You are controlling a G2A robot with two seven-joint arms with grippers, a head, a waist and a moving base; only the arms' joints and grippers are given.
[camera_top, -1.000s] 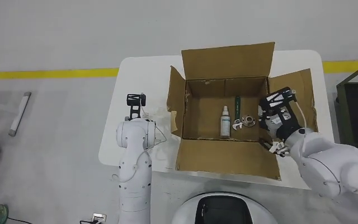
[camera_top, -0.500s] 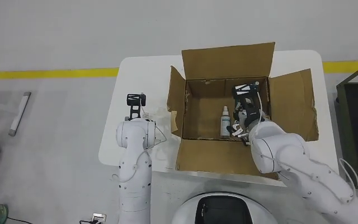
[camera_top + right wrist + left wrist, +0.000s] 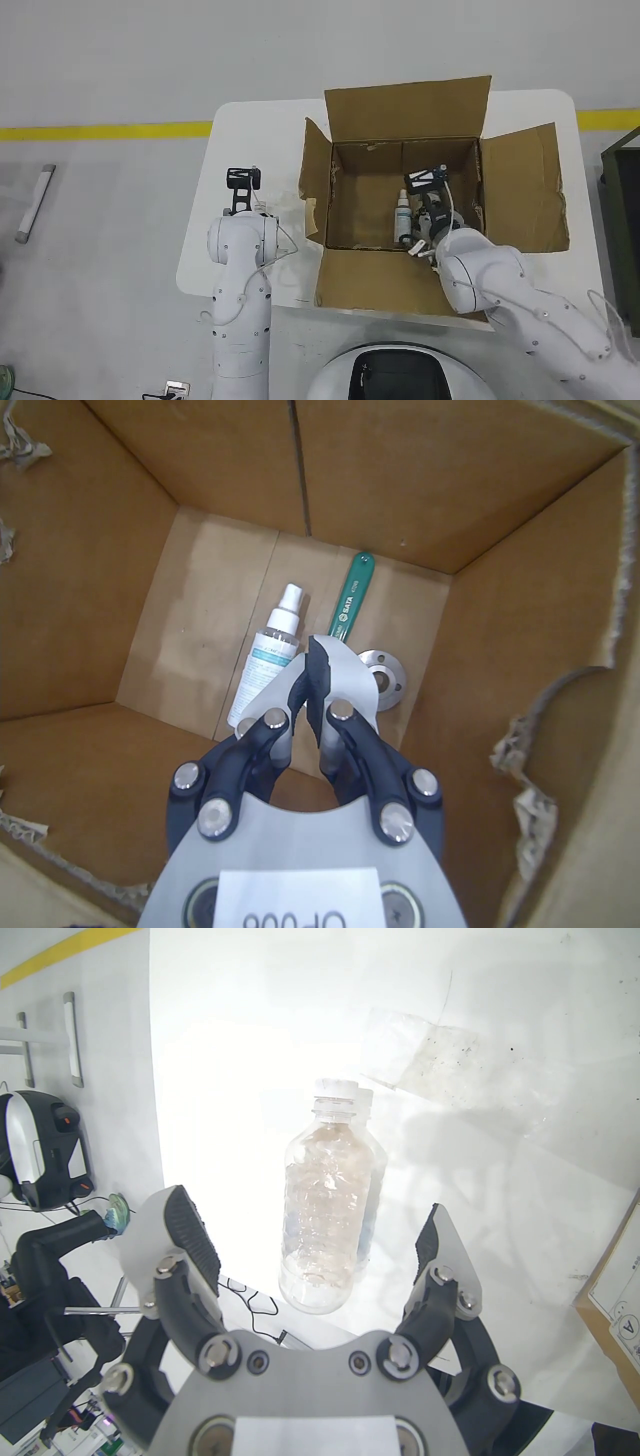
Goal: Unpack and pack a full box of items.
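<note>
**Q:** What does the box hold?

**A:** The open cardboard box stands with all four flaps folded outward. Three things lie on its floor. A white spray bottle lies flat near the middle. Just beside it lies a wrench with a green handle that points toward the box's far wall. A round metal flange with bolt holes rests by the wrench's head, on the side away from the spray bottle.

**Q:** Where are the grippers relative to the box?

**A:** The right gripper hangs inside the box and points down. Its fingers are pressed together with nothing between them. From its wrist camera, the tips sit over the gap between the spray bottle and the flange and hide the wrench's head. The left gripper is outside the box, well off its left wall, with its fingers spread wide.

**Q:** Is there anything else outside the box?

**A:** A clear plastic water bottle lies on its side on the white table, below the left gripper. In the wrist view it appears between the open fingers, and neither pad touches it. A crumpled sheet of clear plastic lies flat on the table, between the water bottle and the box.
</note>
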